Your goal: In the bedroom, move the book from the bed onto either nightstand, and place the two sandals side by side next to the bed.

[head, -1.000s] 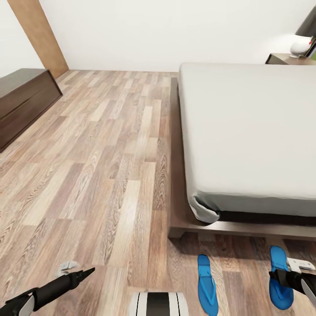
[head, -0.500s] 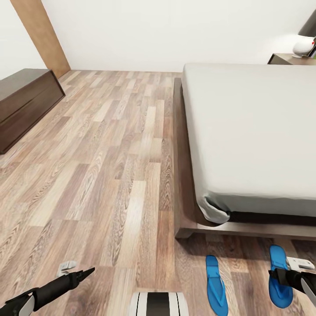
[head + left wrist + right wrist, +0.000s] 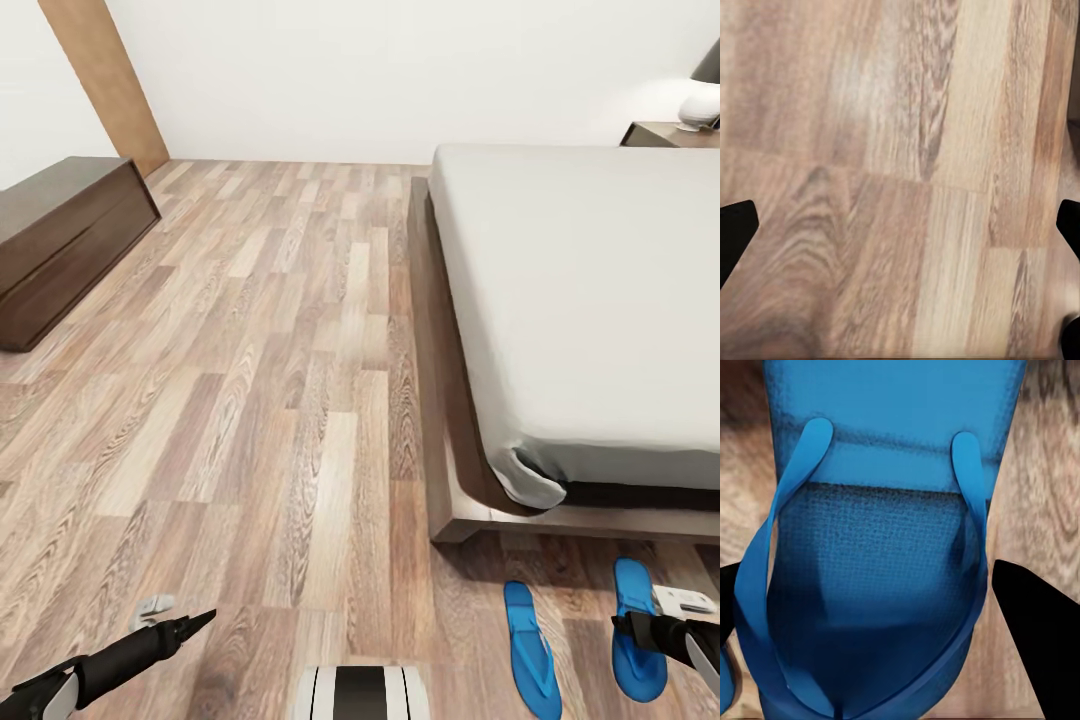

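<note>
Currently listed: two blue sandals, one on the floor at the bed's foot. One sandal lies free; the other sandal sits between the right gripper's fingers, clasp unconfirmed. Left gripper spread wide, empty, over bare boards. Handling, by estimate: light, flexible foam, straps floppy; pinch the sole's edge.

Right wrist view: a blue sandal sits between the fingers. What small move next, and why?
Probably ease the right gripper toward the other sandal and lower the held sandal beside it. Both point the same way near the bed, but a strip of floor separates them.
</note>
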Controlling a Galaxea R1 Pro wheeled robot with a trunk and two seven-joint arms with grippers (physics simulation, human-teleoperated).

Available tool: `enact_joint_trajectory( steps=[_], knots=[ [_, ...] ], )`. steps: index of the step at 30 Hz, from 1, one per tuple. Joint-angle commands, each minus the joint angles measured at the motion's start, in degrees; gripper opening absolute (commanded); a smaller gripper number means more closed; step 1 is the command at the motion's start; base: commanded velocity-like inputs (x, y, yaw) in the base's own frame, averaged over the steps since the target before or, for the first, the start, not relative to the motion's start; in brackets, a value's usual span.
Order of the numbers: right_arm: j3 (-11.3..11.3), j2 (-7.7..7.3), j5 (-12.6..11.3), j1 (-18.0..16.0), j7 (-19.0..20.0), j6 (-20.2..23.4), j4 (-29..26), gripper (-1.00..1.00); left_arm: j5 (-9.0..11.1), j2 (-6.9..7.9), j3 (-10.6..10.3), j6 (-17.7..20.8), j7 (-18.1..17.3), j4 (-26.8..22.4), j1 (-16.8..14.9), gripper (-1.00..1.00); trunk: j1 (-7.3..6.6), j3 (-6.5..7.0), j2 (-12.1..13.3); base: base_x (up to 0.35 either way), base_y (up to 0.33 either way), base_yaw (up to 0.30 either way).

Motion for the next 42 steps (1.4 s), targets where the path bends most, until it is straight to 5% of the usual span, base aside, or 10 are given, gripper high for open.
enact_joint_trajectory(
  steps=[1,6,17,20,22,26,29,42],
  knots=[
    [-0.17,0.0,-0.35,0.0,0.08,0.38,-0.1,-1.0,-0.29,-0.02,0.41,0.35,-0.26,0.0,-0.03,1.0,-0.01,-0.04,-0.02,0.0,0.145,0.0],
    [-0.17,-0.02,-0.35,0.0,0.09,0.43,-0.1,-1.0,-0.29,-0.02,0.41,0.35,-0.26,0.0,-0.03,1.0,-0.01,-0.04,-0.02,0.0,0.039,0.0],
    [-0.15,0.02,-0.35,0.0,-0.07,0.46,0.37,-1.0,-0.29,-0.02,0.39,0.35,-0.31,0.0,-0.03,1.0,0.27,-2.47,-0.16,0.0,0.001,0.0],
    [-0.13,1.08,0.05,0.0,-0.09,0.44,0.62,-1.0,-0.29,-0.02,0.39,0.35,-0.33,0.0,-0.03,1.0,0.35,-3.14,-0.2,0.0,0.0,0.0],
    [-0.15,2.39,1.91,0.0,-0.1,0.4,0.81,-1.0,-0.29,-0.02,0.39,0.35,-0.34,0.0,-0.03,1.0,0.4,-3.58,-0.23,0.0,0.0,0.0],
    [-0.23,5.55,11.23,0.0,-0.1,0.34,1.42,-1.0,-0.29,-0.1,0.39,0.35,-0.35,0.0,-0.03,1.0,0.5,-4.47,-0.28,0.0,0.0,0.0],
    [-0.32,6.52,15.05,0.0,-0.1,0.18,2.26,-1.0,-0.33,-0.11,0.39,0.35,-0.35,0.0,-0.03,1.0,0.58,-5.13,-0.32,0.0,0.0,0.0],
    [-0.49,6.68,15.88,0.0,0.05,-0.58,2.34,-1.0,-0.31,-0.25,0.39,0.35,-0.35,0.0,-0.03,1.0,0.92,-8.01,-0.5,0.0,0.0,0.0]
  ],
)
